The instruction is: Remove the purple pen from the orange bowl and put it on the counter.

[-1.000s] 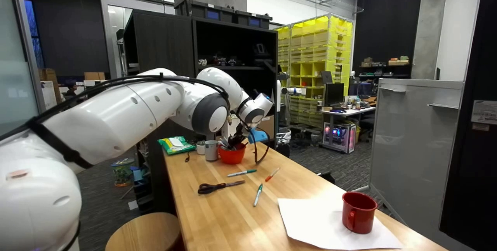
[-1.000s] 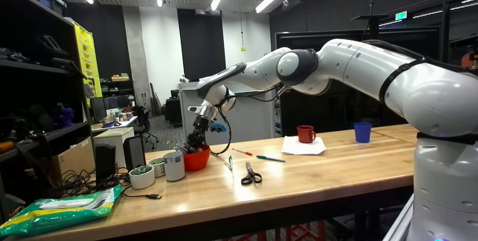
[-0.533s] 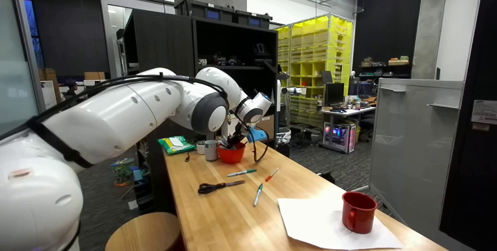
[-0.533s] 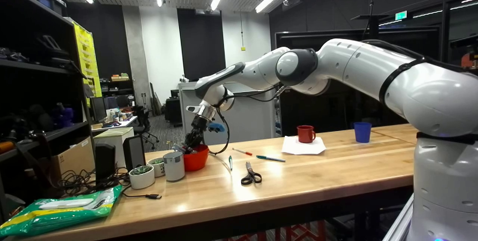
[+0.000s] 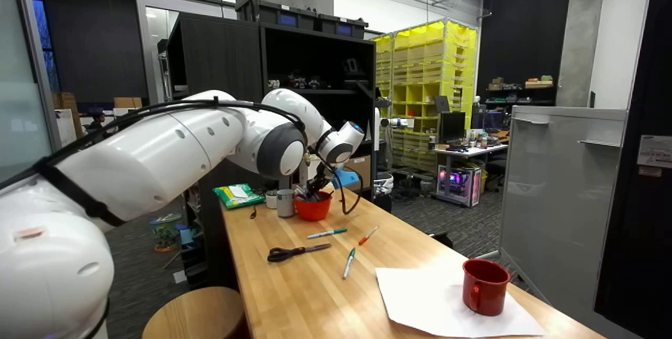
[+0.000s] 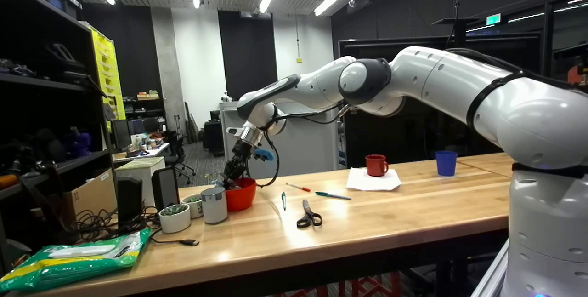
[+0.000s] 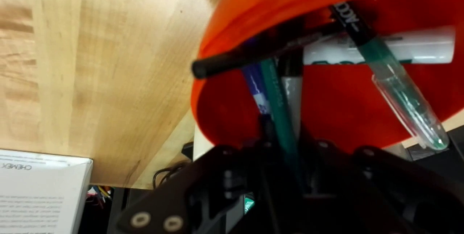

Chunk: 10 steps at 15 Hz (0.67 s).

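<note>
Near one tabletop (image 6: 390, 207) edge, the claw (image 6: 228, 175) leans over the orange bowl (image 6: 242, 197), presumably for the purple pen (image 7: 255, 80); whether pinching, unclear.

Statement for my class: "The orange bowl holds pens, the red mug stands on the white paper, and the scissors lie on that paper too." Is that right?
No: the scissors lie on the counter, apart from the white paper, as both exterior views show. The rest stands: the orange bowl holds pens, and the red mug stands on the paper.
</note>
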### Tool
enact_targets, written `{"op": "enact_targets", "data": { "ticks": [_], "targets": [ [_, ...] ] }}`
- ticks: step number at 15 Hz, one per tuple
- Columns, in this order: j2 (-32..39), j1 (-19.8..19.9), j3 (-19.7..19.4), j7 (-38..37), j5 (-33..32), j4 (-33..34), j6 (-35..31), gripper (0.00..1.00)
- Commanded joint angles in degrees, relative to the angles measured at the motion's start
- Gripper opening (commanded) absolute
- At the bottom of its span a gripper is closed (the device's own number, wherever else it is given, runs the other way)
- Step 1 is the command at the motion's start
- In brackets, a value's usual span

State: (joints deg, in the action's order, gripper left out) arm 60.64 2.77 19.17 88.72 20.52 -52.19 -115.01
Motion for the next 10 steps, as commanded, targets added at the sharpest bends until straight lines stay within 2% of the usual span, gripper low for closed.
{"op": "enact_targets", "data": {
  "ticks": [1,10],
  "targets": [
    [-2.3,-0.4,-0.2,-1.2,0.5,-1.6,-1.5,0.04],
    [-3.9,-0.3,0.2,-1.8,0.9,-1.4,-1.5,0.04]
  ]
}}
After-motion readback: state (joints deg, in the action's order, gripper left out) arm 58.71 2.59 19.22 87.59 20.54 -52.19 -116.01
